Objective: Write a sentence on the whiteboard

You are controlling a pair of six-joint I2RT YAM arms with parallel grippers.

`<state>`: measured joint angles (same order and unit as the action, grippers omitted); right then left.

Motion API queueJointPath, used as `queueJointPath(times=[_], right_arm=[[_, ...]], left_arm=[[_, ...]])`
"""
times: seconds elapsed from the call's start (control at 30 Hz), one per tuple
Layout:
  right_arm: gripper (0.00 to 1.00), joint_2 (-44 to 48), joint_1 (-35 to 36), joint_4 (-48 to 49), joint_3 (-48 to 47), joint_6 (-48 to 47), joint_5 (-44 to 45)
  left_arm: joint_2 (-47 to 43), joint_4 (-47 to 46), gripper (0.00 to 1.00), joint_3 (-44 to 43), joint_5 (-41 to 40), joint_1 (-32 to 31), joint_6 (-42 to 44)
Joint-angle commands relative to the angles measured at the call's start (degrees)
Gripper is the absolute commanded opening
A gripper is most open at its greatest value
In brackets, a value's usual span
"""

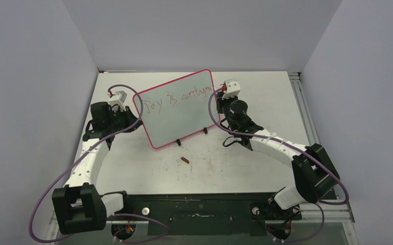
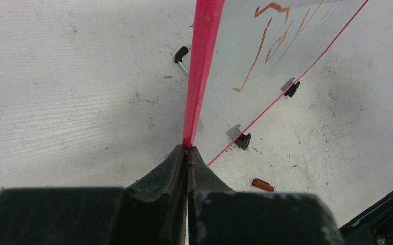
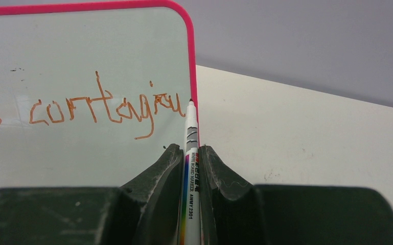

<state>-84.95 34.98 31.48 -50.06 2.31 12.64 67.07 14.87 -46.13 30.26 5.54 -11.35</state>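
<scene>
Whiteboard [image 3: 82, 61]: smooth, glossy face; pink frame.
Tabletop [image 2: 71, 76]: matt white, scuffed.
My left fingers [image 2: 166, 171]: matt black, scratched.
Marker [image 3: 191, 168]: glossy printed barrel.

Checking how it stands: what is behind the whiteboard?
A black-tipped metal leg sticks out behind the whiteboard, down on the table. Where it joins the board's back is covered, and the top view hides the table there.
</scene>
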Motion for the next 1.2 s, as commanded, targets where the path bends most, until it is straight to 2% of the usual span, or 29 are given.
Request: queueJointPath(times=[0.0,0.9,1.17], right_arm=[[0.05,0.3,0.45,3.21,-2.35,-0.72,0.74],[0.05,-4.8,0.08,3.89,-5.79,-1.16,-1.29],[0.05,-4.13,0.56,3.1,-4.21,-0.65,-1.27]], left_arm=[[-0.53,-1.01,0.0,-2.37,0.76,-0.52,0.37],[-0.36,-1.03,0.0,-2.39,0.81,-0.49,0.41],[-0.46,-1.01,0.0,-2.39,0.89,-0.53,0.4]])
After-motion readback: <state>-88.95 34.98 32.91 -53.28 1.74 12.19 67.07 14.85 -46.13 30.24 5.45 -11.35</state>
